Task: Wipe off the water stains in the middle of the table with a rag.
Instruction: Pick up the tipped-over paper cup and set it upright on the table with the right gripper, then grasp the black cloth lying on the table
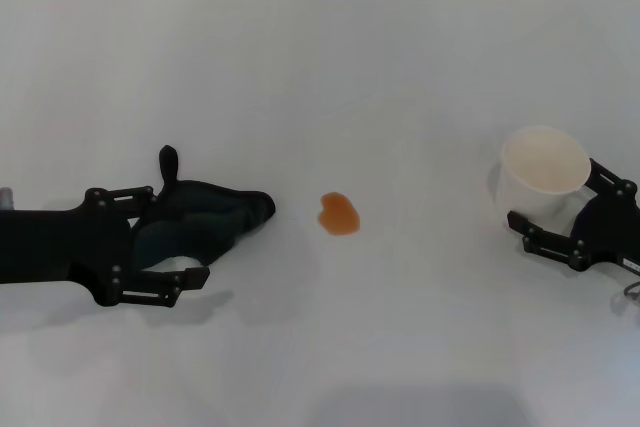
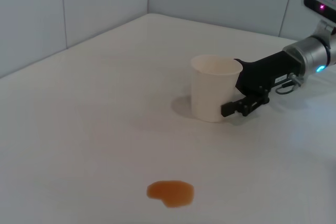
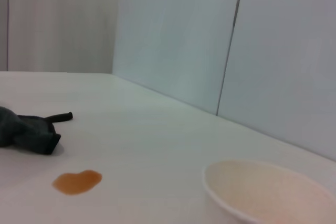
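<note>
The water stain (image 1: pixel 338 213) is a small orange blotch on the white table (image 1: pixel 380 67); it also shows in the left wrist view (image 2: pixel 170 192) and the right wrist view (image 3: pixel 77 181). The black rag (image 1: pixel 215 209) lies just left of the stain, its loop pointing to the far side; it also shows in the right wrist view (image 3: pixel 26 132). My left gripper (image 1: pixel 175 237) is open low over the table, its fingers on either side of the rag's left part. My right gripper (image 1: pixel 555 192) is open at the right, its fingers on either side of a white paper cup (image 1: pixel 545 162).
The paper cup (image 2: pixel 212 87) stands upright on the table to the right of the stain, with my right gripper (image 2: pixel 233 90) around it. A grey panelled wall (image 3: pixel 173 40) runs along the table's far edge.
</note>
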{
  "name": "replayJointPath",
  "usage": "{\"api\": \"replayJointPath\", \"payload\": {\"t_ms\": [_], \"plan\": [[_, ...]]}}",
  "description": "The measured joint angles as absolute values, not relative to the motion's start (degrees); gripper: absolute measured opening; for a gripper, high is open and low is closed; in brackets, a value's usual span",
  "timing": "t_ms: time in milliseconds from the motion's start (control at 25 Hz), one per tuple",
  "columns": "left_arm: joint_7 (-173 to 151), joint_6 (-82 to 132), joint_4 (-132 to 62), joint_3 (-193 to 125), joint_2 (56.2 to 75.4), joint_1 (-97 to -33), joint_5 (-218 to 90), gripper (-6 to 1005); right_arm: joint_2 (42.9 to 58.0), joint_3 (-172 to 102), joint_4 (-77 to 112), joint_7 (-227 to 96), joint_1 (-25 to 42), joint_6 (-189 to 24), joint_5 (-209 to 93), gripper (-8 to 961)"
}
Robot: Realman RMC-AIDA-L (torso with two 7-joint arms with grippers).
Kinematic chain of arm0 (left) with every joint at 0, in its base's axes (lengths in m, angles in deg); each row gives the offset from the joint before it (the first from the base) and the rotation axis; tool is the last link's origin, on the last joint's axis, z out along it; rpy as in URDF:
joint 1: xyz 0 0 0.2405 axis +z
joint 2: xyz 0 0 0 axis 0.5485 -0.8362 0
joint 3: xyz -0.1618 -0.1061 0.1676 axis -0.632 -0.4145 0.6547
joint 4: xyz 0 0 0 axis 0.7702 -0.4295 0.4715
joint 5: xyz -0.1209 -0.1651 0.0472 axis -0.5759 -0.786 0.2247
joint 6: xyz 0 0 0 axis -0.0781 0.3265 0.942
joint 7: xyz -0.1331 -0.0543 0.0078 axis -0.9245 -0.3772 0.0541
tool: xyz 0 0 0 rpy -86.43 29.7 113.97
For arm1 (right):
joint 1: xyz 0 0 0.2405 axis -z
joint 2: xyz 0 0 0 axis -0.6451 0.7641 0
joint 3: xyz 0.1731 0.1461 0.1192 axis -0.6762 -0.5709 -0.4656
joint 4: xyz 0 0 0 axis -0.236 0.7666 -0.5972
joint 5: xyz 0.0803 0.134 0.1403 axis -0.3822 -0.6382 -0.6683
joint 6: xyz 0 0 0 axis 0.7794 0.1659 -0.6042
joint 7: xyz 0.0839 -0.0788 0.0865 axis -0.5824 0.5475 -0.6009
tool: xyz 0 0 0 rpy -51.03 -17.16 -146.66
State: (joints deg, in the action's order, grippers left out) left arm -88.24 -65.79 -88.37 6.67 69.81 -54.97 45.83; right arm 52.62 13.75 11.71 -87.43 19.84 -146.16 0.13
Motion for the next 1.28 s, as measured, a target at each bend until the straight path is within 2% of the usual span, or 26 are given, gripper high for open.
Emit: {"api": "replayJointPath", "payload": {"t_ms": [360,720,1280], "plan": [[-88.1,-65.7,-88.4,6.6,69.81,-54.3,45.5,876,52.5,14.8,1.8,-95.6,26.1,-149.9,5.3,873],[-88.4,-65.8,-88.4,6.2,69.75,-53.3,44.2,876,52.54,14.5,-23.3,-121.7,33.1,-151.8,24.8,872],[-89.9,-66.1,-88.4,5.9,69.64,-53.2,44.5,875,52.54,14.6,-45.8,-148.2,30.8,-171.6,39.0,872]]}}
